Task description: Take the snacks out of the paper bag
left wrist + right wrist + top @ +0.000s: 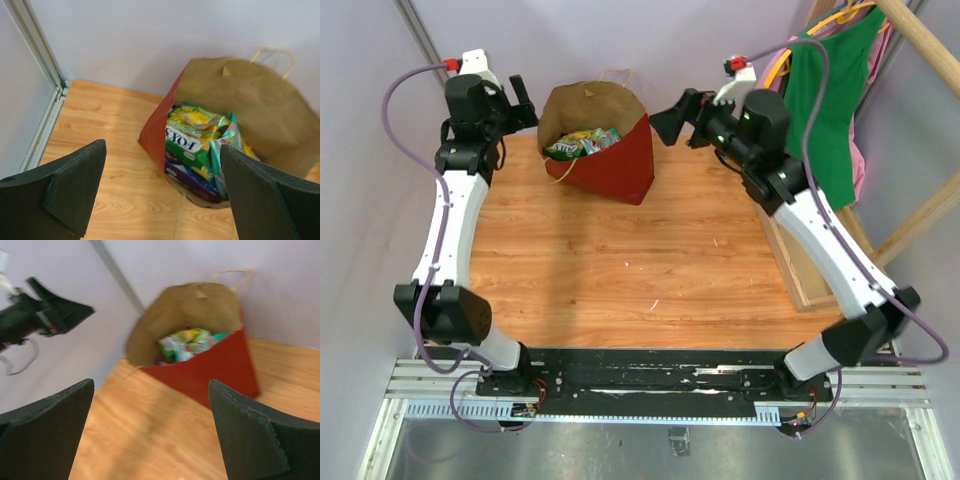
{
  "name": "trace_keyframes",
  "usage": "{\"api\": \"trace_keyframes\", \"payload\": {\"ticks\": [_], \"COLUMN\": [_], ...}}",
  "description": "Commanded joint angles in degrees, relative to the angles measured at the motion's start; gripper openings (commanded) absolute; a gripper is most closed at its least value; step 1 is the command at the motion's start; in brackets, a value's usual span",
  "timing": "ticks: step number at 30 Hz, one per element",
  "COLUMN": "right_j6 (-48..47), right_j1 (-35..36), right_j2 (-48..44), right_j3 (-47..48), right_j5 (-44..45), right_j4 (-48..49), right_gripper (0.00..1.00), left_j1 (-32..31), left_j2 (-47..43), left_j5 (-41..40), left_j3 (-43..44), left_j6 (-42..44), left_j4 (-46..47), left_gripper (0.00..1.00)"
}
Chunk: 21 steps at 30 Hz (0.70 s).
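Note:
The red paper bag stands at the back middle of the table, its mouth open and its brown inside showing. The snacks lie inside it. In the left wrist view I make out a green-yellow packet, a purple one under it and a teal-white one. My left gripper hovers open just left of the bag, holding nothing. My right gripper hangs open just right of the bag, also with nothing in it. The right wrist view, somewhat blurred, shows the bag ahead of the right gripper.
A green cloth garment and a pink one hang on a wooden frame at the right. A grey-white wall stands along the table's right edge. The wall runs close behind the bag, and a metal post stands at the back left corner.

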Motion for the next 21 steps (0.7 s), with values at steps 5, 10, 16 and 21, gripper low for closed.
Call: {"api": "trace_keyframes", "payload": {"ticks": [5,10,16,21], "right_j6": [-19.5,-22.5,-24.2,-24.8], "right_j1": [5.7,6.7,7.1,7.4], "right_j2": [22.7,34.6,41.5,48.0], "right_j3": [24.1,36.6,43.5,51.3], "right_j5": [19.3,21.5,24.0,28.0], "right_j4": [-26.2,-27.7,-26.7,-28.5], "right_gripper": [0.99,0.99,0.99,0.98], "left_j1": [0.1,0.2,0.2,0.2], "left_j2": [18.2,27.6,32.7,36.8], "left_j5": [1.5,2.2,4.7,5.5], "left_j3": [13.3,20.8,23.4,28.5], "left_j6": [8.0,11.2,12.7,14.5], "left_j4": [-0.7,2.2,7.7,6.0], "left_gripper": [1.0,1.0,1.0,0.87]}}
